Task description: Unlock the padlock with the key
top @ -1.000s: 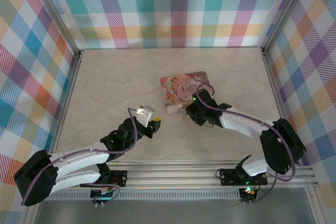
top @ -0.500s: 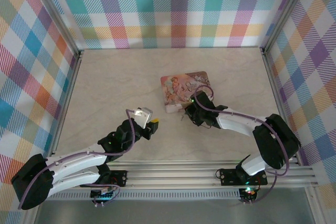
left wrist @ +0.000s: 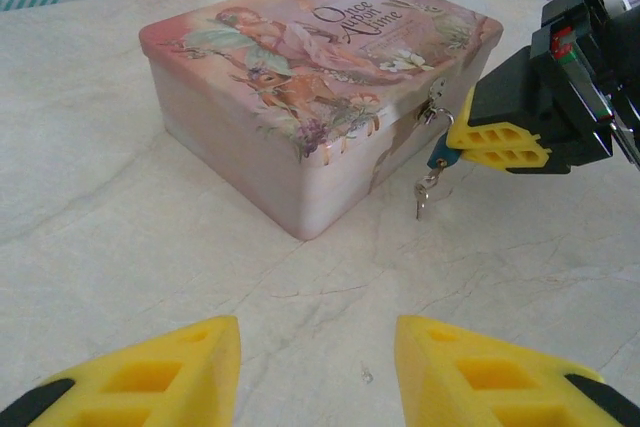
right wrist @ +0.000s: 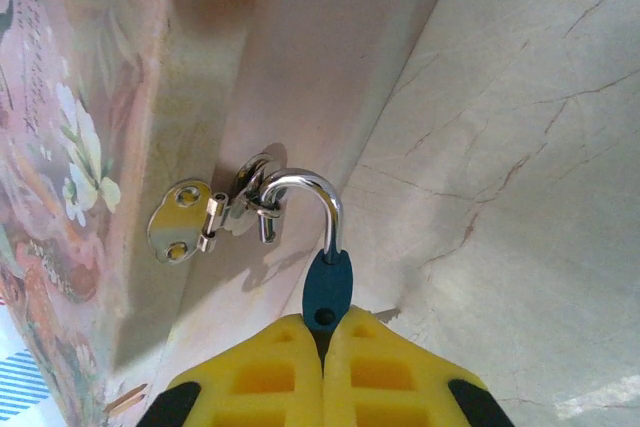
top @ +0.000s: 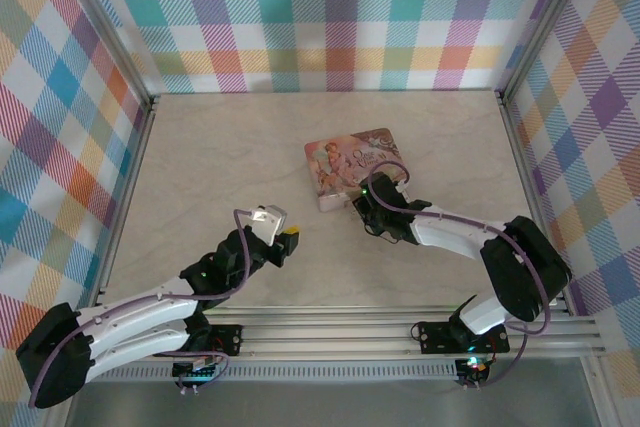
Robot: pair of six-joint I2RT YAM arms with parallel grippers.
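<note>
The padlock point(right wrist: 328, 287) has a small blue body and a chrome shackle point(right wrist: 312, 187) hooked through the hasp point(right wrist: 185, 217) on the side of the pink tin box point(left wrist: 300, 77). The shackle's short end hangs free of the body. My right gripper point(right wrist: 325, 342) is shut on the blue body. In the left wrist view the tiny key point(left wrist: 422, 195) dangles under the padlock point(left wrist: 437, 157), beside the right gripper point(left wrist: 455, 147). My left gripper point(left wrist: 318, 367) is open over bare table, well short of the box. From above, the right gripper point(top: 358, 202) is at the box's near edge.
The tin box point(top: 350, 160) lies mid-table, skewed. Checked walls and metal rails point(top: 130, 177) enclose the table on three sides. The left gripper point(top: 290, 237) hovers over the marble surface point(top: 220, 147) to the box's near left, with open room on the left and far side.
The right gripper has pushed toward the far side with the padlock, and the tin box has shifted and turned slightly. The left arm has drawn back a little toward the near left.
</note>
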